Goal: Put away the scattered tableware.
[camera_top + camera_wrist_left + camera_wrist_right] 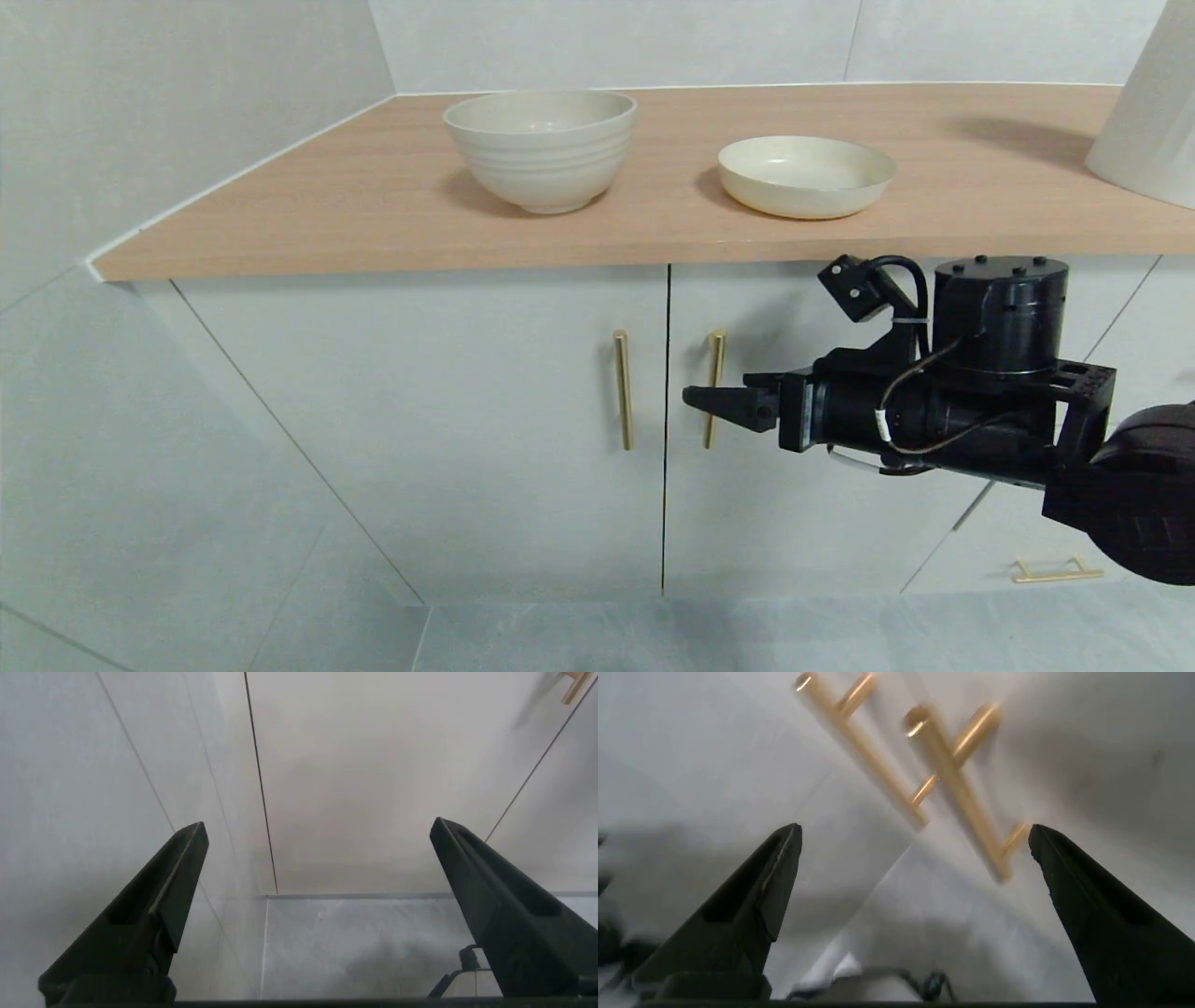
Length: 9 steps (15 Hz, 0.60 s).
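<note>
A deep bowl (541, 149) and a shallow dish (805, 175) sit apart on the bench (327, 215). My right claw (711, 401) is held level, its fingers spread, at the right cupboard handle (716, 350). My left claw (318, 915) is spread too.

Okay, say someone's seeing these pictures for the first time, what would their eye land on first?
Probably the black right arm, stretched out below the counter with its jaws open wide toward the two gold handles where the cabinet doors meet. Next, the deep ribbed bowl and the shallow dish to its right, sitting apart on the wooden counter.
</note>
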Tool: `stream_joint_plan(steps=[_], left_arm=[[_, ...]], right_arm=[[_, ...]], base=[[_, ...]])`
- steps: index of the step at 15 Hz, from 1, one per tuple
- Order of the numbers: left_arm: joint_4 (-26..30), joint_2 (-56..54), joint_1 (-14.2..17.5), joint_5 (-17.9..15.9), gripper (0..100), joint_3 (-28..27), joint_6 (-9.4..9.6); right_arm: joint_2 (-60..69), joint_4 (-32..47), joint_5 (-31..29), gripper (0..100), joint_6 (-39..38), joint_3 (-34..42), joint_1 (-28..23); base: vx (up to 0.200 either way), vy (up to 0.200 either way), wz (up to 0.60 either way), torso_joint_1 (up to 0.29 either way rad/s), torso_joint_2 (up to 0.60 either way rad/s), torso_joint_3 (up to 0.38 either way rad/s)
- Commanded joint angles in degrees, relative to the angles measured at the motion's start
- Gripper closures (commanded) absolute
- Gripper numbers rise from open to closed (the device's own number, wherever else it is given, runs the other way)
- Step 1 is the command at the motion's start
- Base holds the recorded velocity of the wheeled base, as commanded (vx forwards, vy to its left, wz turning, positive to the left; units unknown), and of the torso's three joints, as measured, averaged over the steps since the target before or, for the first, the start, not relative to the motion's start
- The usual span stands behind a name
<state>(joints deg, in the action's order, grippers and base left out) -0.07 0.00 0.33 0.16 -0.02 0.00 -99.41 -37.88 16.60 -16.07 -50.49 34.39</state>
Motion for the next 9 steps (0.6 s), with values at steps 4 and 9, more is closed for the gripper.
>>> stream_joint_plan(steps=[4, 9], left_arm=[[0.0, 0.0, 0.0, 0.0, 0, 0.0, 0.0], [0.0, 0.0, 0.0, 0.0, 0, 0.0, 0.0]], right_arm=[[-4.5, -5.9, -1.7, 0, -3.6, 0.5, 1.6], [-6.8, -9.1, -1.8, 0, -5.1, 0.6, 3.4]], base=[[0.0, 0.0, 0.0, 0.0, 0.0, 0.0], [0.0, 0.0, 0.0, 0.0, 0.0, 0.0]])
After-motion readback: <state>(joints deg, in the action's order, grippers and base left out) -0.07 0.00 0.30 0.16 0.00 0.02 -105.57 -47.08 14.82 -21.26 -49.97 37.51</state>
